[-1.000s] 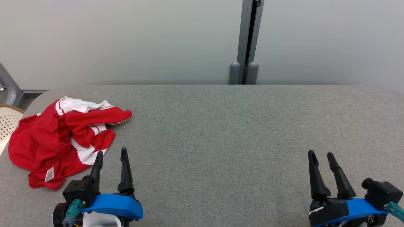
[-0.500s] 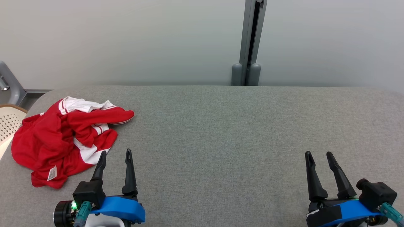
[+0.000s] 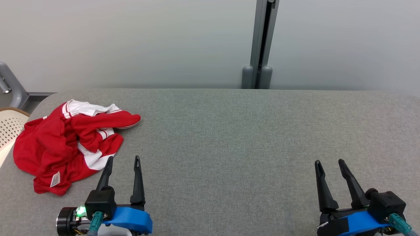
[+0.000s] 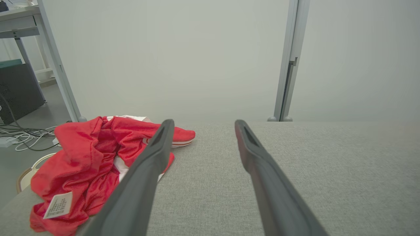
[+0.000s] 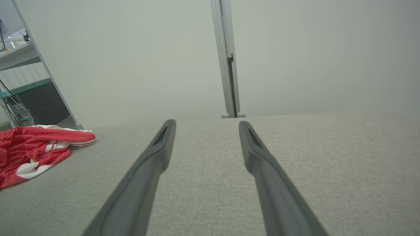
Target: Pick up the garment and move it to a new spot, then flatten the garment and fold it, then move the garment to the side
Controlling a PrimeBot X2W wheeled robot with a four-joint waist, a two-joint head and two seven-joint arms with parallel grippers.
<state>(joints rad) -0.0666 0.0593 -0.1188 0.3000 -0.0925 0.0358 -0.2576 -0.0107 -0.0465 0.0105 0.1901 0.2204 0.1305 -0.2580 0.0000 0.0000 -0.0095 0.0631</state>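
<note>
A crumpled red garment [image 3: 62, 144] with white stripes and a white label lies at the far left of the grey table [image 3: 229, 137]. The left wrist view shows the garment [image 4: 88, 157] left of my fingers, its label at the lower left. In the right wrist view the garment [image 5: 29, 147] is far off at the left edge. My left gripper [image 3: 124, 160] is open and empty, just right of the garment's near edge; whether its left finger touches the cloth I cannot tell. Near the front right, my right gripper [image 3: 329, 162] stands open over bare table, nothing between its fingers.
A pale perforated basket [image 3: 8, 126] stands off the table's left edge. Behind the table runs a grey wall with a vertical metal post [image 3: 261, 46]. A metal shelf frame [image 4: 55, 62] and cables [image 4: 23, 137] are on the floor at the left.
The head camera has turned slightly, shifting the whole picture right. Both grippers stay open; the left has edged right and turned a little, the right has drawn back slightly. The garment has not moved.
</note>
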